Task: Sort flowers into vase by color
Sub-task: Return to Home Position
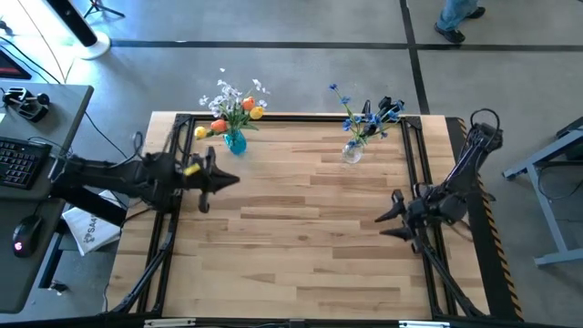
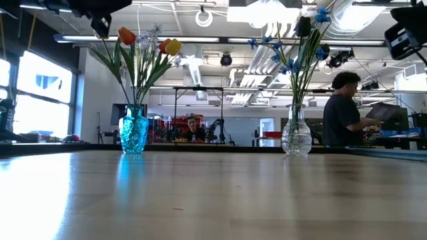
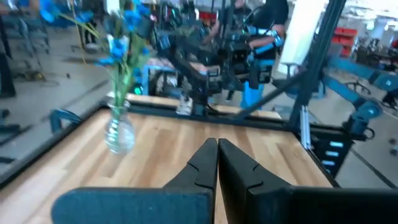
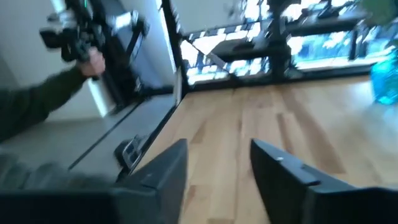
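A blue glass vase (image 1: 235, 141) (image 2: 133, 133) stands near the table's far edge on the left. It holds red, orange and yellow tulip-like flowers (image 1: 223, 123) (image 2: 143, 47) and a pale white spray (image 1: 239, 93). A clear vase (image 1: 351, 153) (image 2: 296, 137) (image 3: 119, 134) stands farther right with blue flowers (image 1: 369, 117) (image 3: 121, 37) in it. My left gripper (image 1: 234, 179) (image 3: 217, 149) is shut and empty, on the near side of the blue vase. My right gripper (image 1: 387, 217) (image 4: 217, 155) is open and empty, near the table's right side.
Black frame rails (image 1: 414, 164) run along the table's left, far and right edges. Bare wood (image 1: 301, 237) lies between the two arms. A desk with a keyboard (image 1: 23, 164) stands left of the table. People (image 2: 343, 110) are in the room behind, and a sleeved arm (image 4: 43, 102) shows beyond the table.
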`<action>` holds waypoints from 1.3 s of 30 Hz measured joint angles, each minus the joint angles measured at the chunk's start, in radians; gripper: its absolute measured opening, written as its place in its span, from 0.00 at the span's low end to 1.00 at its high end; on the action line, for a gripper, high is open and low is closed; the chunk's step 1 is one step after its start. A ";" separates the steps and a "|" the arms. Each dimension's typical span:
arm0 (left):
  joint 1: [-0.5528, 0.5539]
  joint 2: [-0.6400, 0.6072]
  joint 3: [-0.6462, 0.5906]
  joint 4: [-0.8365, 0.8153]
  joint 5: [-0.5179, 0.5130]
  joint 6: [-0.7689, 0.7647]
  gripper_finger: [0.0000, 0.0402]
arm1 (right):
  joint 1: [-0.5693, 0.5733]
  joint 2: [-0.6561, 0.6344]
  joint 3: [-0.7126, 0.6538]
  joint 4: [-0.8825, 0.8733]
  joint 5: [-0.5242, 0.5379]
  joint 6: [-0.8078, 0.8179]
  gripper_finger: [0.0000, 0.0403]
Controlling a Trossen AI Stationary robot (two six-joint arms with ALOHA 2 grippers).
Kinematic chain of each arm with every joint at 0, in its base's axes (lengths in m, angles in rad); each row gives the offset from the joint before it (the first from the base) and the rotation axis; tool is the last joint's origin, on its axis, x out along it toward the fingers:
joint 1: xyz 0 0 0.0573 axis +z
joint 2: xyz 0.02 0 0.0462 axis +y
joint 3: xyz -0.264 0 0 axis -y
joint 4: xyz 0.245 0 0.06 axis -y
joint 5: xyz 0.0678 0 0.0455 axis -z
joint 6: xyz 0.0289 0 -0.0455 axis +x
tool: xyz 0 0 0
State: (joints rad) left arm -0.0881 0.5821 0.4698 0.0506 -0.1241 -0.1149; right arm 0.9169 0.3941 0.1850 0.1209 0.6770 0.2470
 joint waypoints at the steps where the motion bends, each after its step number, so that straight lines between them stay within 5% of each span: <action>1: 0.019 -0.033 -0.012 -0.003 0.014 0.009 0.00 | -0.012 -0.038 -0.011 0.002 0.004 -0.020 0.37; 9: 0.080 -0.276 -0.137 -0.031 0.034 0.012 0.00 | -0.186 -0.330 -0.038 -0.019 -0.046 -0.215 0.02; 17: 0.133 -0.406 -0.251 -0.030 0.044 -0.031 0.00 | -0.457 -0.382 -0.037 -0.105 -0.313 -0.198 0.01; 27: 0.214 -0.555 -0.348 -0.015 0.204 -0.031 0.00 | -0.810 -0.380 -0.037 -0.103 -0.687 -0.096 0.00; 39: 0.102 -0.575 -0.458 0.084 0.103 0.017 0.00 | -0.882 -0.375 -0.037 -0.127 -0.738 -0.069 0.00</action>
State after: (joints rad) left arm 0.0136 0.0074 0.0118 0.1342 -0.0208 -0.0982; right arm 0.0352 0.0190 0.1478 -0.0065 -0.0615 0.1781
